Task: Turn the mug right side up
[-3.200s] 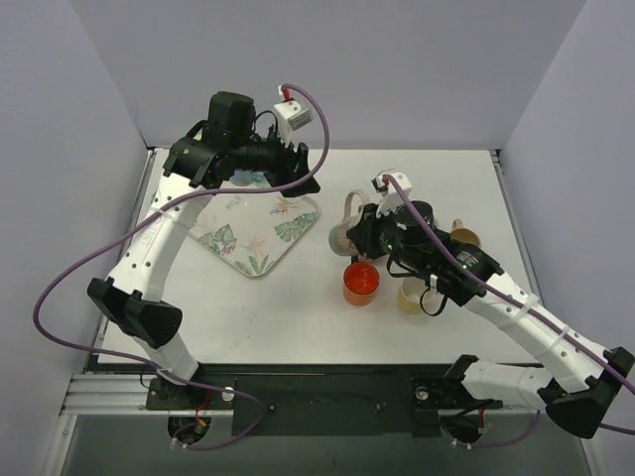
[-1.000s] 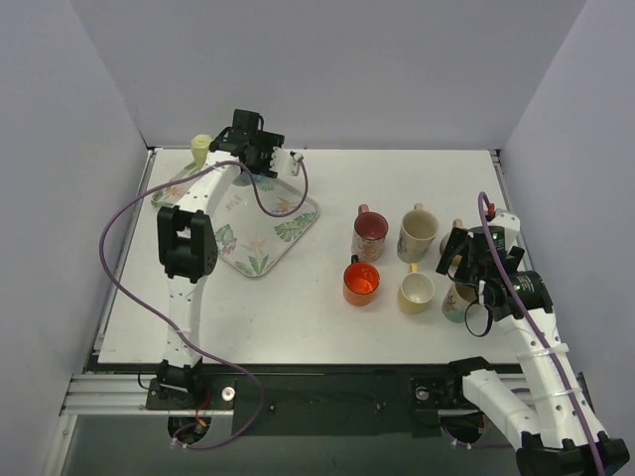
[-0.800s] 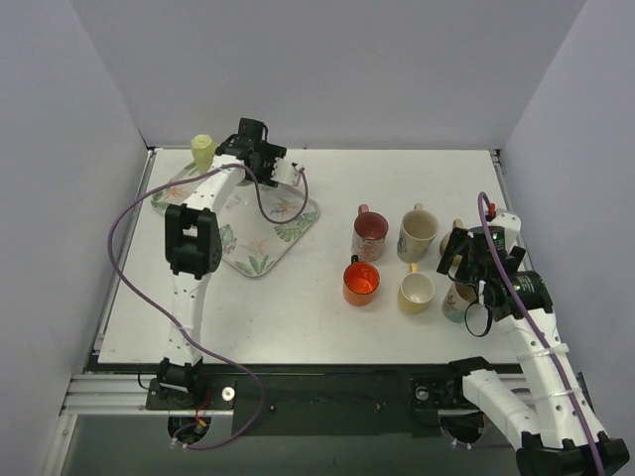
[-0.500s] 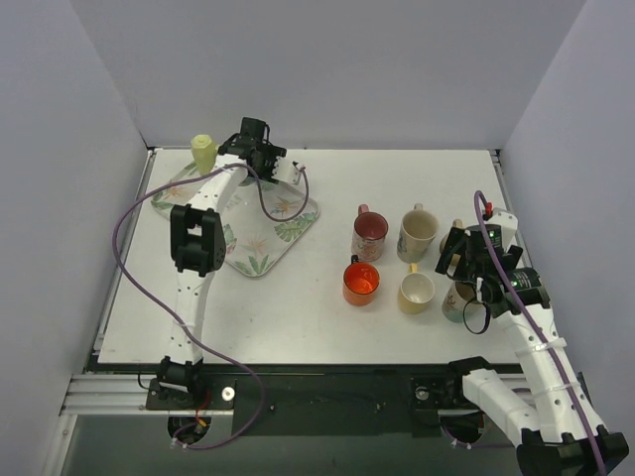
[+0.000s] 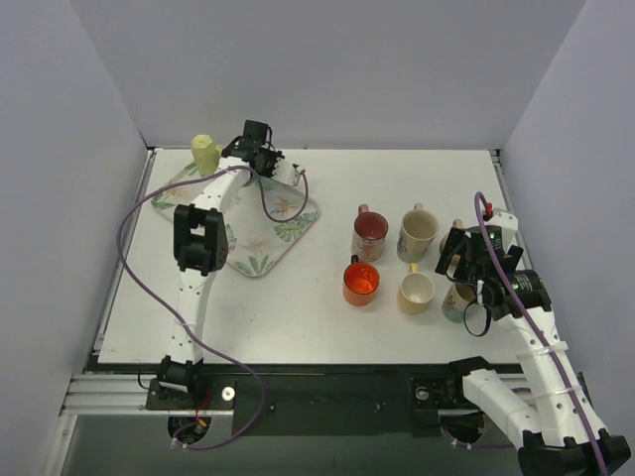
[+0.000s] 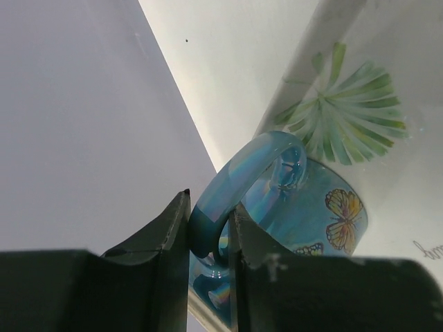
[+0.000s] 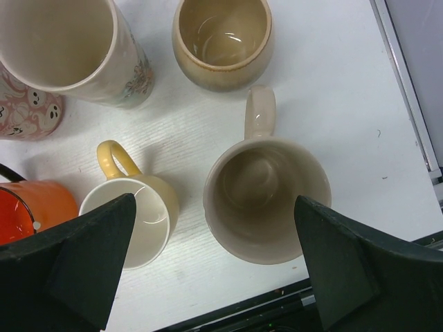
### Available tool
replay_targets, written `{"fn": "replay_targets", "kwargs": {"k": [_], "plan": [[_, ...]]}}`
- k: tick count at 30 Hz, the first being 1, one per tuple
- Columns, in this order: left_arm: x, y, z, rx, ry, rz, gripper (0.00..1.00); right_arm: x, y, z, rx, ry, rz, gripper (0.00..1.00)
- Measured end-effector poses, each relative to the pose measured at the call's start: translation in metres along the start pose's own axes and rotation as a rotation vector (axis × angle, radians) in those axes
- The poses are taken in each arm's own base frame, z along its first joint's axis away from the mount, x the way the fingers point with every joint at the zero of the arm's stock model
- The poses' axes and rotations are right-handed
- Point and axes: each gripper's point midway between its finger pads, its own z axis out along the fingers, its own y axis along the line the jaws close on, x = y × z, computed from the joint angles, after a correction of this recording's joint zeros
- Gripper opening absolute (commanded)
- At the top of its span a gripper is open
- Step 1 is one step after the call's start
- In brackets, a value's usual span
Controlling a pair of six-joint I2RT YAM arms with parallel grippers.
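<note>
Now, from the left wrist view, the left gripper (image 6: 208,235) had its two fingers (image 6: 163,238) pressed against either side of the handle (image 6: 252,162) of the blue mug (image 6: 315,214), which sat on the leaf-patterned tray (image 6: 353,117) close to the back wall. A second before, those jaws stood much wider; they had drawn in until the handle was pinched between them. How the mug's mouth faced could not be told from this angle.

From the top external view, the left arm reached to the far left corner of the table (image 5: 298,317), barely shifted over the last second, its wrist hiding the mug. A pale green mug (image 5: 205,152) stood just beside it at the tray's far edge.

From the right wrist view, the right gripper (image 7: 214,259) hung with its fingers wide apart and holding nothing, above a beige mug (image 7: 266,197) and a yellow-handled mug (image 7: 142,214), both upright.

By my judgement, the grasp was made and the turning itself was not yet done; a thin glazed handle could slip or swing once lifted.
</note>
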Motion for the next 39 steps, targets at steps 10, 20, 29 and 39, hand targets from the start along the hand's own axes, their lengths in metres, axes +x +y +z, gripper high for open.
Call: {"fn": "replay_targets", "kwargs": {"k": [10,20,29,39], "plan": [[0.009,0.014,-0.023,-0.165,0.065,-0.293,0.0,-0.006,0.002,-0.014,-0.039,-0.054,0.009,0.92],[0.003,0.02,-0.089,-0.191,-0.112,-0.938,0.0,-0.011,0.059,-0.044,-0.304,-0.082,-0.092,0.92],[0.003,0.013,-0.169,-0.029,-0.411,-1.478,0.0,-0.016,0.17,-0.086,-0.691,-0.12,-0.23,0.92],[-0.118,0.011,-0.297,0.331,-0.839,-1.588,0.0,-0.071,0.313,-0.141,-1.101,-0.181,-0.167,0.93]]}}
